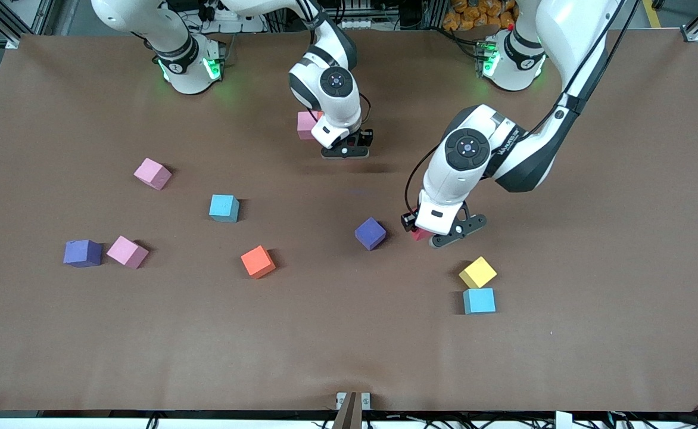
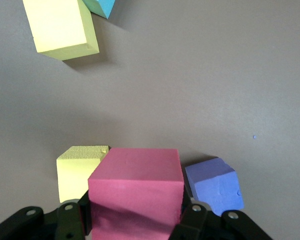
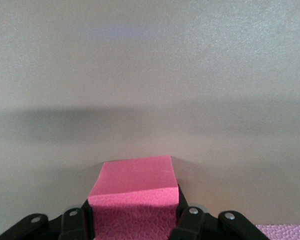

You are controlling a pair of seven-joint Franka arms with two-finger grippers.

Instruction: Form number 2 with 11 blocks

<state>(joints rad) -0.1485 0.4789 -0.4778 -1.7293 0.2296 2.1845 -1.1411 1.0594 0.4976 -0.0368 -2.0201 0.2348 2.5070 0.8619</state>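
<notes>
My left gripper (image 1: 437,236) (image 2: 135,216) is shut on a red block (image 1: 420,235) (image 2: 136,187), raised well above the middle of the table. Below the red block are a purple block (image 1: 370,233) (image 2: 214,185) and a yellow block (image 2: 79,172), the yellow one hidden by the hand in the front view. My right gripper (image 1: 344,150) (image 3: 133,216) is shut on a bright pink block (image 3: 134,187), low over the table near the robots' bases. A paler pink block (image 1: 307,125) sits right beside that hand. No number 2 is in view.
Loose blocks are scattered about. A yellow one (image 1: 477,272) and a light blue one (image 1: 479,301) lie nearer the front camera than the left gripper. Toward the right arm's end lie orange (image 1: 258,261), light blue (image 1: 224,208), pink (image 1: 152,173), pink (image 1: 127,251) and purple (image 1: 83,253).
</notes>
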